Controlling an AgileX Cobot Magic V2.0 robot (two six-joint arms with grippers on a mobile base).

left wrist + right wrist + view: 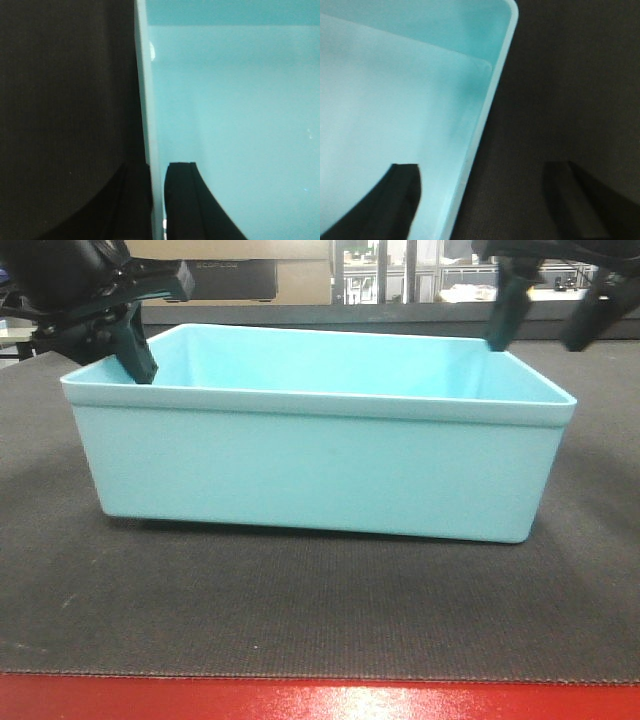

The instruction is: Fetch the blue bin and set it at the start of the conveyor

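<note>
Black left gripper (157, 167) pinched on the blue bin (320, 460), right gripper (482, 167) spread wide.
The left gripper's two fingers were drawn in tight on either side of the bin's left end wall, one outside and one inside, clamping the thin plastic at the rim. The right gripper stood astride the opposite wall, one finger above the bin's floor and the other above the belt, neither touching the wall. The bin sat flat on the dark grey conveyor start (300, 620), set back from the red edge strip (320, 702).
</note>
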